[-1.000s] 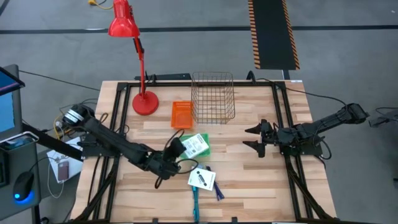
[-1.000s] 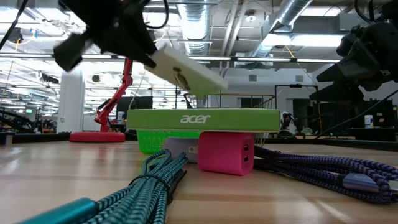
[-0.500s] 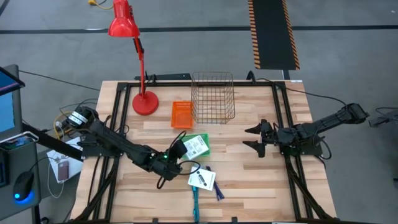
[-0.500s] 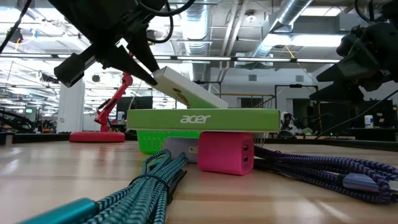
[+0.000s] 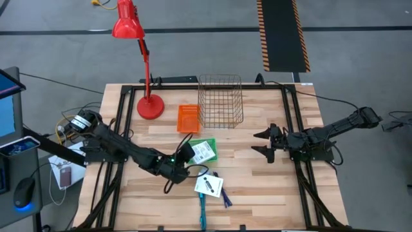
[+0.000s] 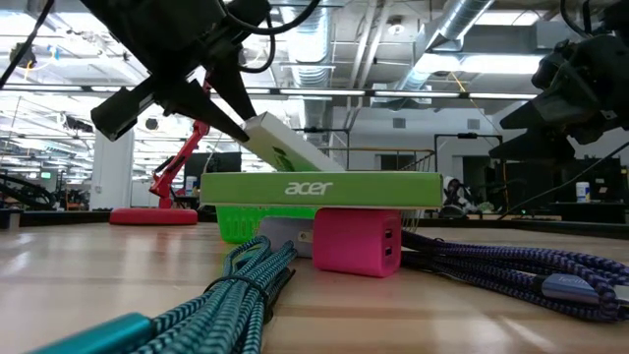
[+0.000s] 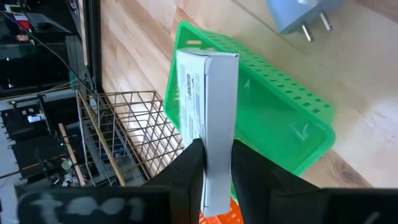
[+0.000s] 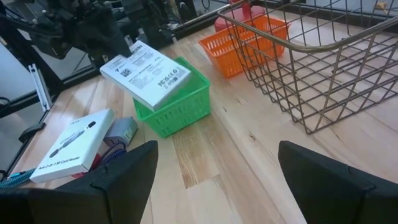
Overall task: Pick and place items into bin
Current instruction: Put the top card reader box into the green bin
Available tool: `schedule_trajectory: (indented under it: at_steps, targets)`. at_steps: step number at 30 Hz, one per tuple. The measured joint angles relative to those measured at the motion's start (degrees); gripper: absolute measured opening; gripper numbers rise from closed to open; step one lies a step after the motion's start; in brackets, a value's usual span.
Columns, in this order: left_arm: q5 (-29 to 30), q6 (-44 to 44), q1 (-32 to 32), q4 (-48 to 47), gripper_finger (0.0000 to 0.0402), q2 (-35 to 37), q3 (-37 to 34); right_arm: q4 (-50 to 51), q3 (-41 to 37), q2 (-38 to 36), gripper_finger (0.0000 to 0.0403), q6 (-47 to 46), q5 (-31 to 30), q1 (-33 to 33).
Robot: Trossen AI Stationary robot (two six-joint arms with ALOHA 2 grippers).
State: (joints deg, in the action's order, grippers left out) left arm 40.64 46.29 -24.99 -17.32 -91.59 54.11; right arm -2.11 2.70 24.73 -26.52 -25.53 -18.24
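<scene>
A white box (image 7: 208, 124) is clamped edge-on between the left gripper (image 7: 211, 163) fingers and is held tilted over the green bin (image 8: 176, 102), its low end at the rim. If it is released at this tilt, it could catch the rim and slide out onto the table (image 5: 257, 187). The right gripper (image 5: 265, 143) waits wide open with nothing held, well apart. A second box (image 5: 209, 185), pink block (image 6: 356, 241) and cables are left on the wooden slats. A wire basket (image 5: 220, 100), orange tray (image 5: 188, 118) and red lamp (image 5: 143, 58) stand behind; a workshop hall is seen beyond.
</scene>
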Motion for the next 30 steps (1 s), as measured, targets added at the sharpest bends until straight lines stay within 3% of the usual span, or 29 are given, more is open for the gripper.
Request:
schedule_trajectory:
  at_steps: [24,30]
  targets:
    - [-0.32,0.34,3.80,-3.06,0.0069,0.09,0.00,0.09,-0.02,-0.02,0.0327,0.02,-0.03,0.13]
    - [-0.32,0.63,3.78,-2.99,0.0086,0.09,0.00,0.09,-0.02,0.00,0.0327,0.02,-0.05,0.12]
